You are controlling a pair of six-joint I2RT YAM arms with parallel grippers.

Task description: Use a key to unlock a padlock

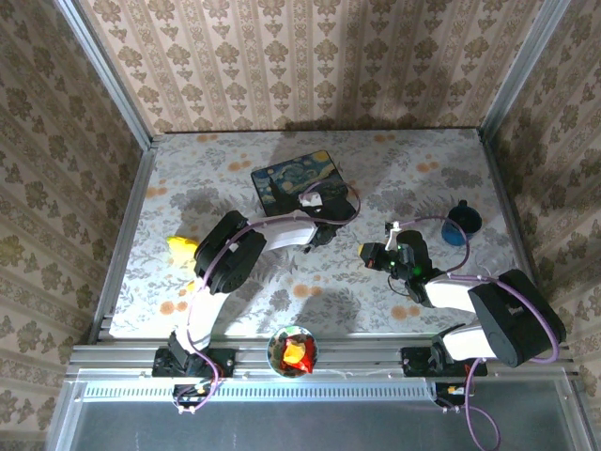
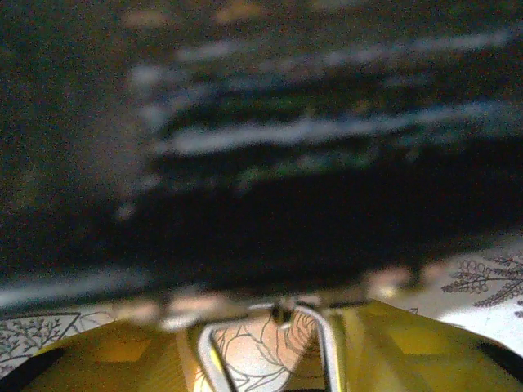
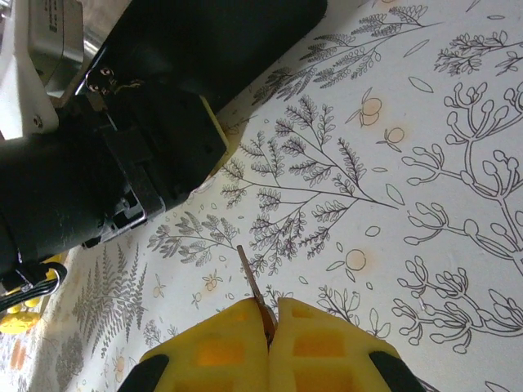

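Observation:
My left gripper (image 1: 319,199) reaches to the near right edge of the dark blue starry box (image 1: 286,178). In the left wrist view its yellow fingers (image 2: 409,347) hold the padlock, whose thin pale shackle (image 2: 327,346) loops out between them while the brass body is hidden. The blurred box (image 2: 286,163) stands close ahead of it. My right gripper (image 1: 371,254) hovers over the table's middle right, shut on the key. The thin key blade (image 3: 249,273) sticks out from between the closed yellow pads (image 3: 310,343), angled toward the left arm.
A small dark blue cup (image 1: 460,224) stands at the right. A yellow object (image 1: 183,249) lies at the left, and a bowl (image 1: 293,349) with red and yellow pieces sits on the front rail. The left arm's black wrist (image 3: 98,171) looms near the key.

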